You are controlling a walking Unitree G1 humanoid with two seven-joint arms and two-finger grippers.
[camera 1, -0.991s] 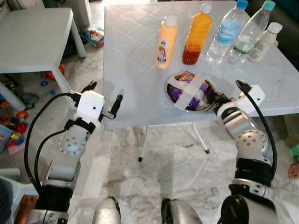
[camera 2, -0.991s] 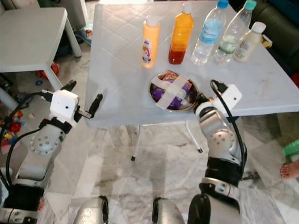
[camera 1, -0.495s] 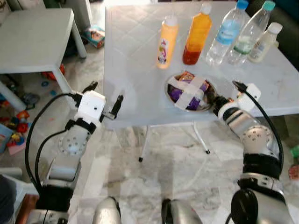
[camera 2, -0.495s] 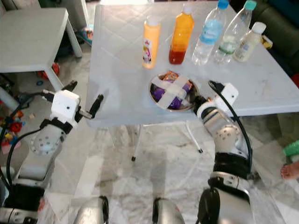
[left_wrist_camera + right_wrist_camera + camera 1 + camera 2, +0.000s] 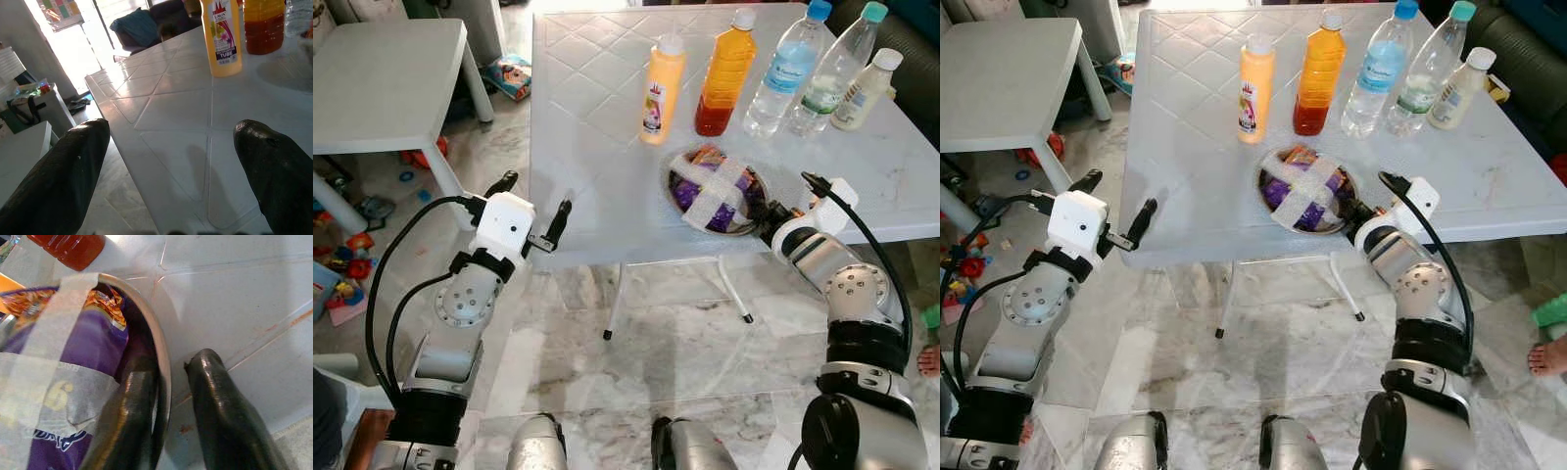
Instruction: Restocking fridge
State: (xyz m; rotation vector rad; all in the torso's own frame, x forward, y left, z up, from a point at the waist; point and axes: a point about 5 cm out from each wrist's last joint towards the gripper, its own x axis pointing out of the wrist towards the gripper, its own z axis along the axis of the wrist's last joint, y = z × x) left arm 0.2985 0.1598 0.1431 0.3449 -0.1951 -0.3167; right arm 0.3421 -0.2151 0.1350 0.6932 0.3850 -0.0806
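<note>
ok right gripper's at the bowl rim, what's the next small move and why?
Probably close the right gripper on the rim of the round metal bowl. In the right wrist view one black finger sits inside the rim against the purple snack packet and the other outside on the white plastic table, with the rim between them and a gap still showing. Lifting should wait for that pinch.
</note>
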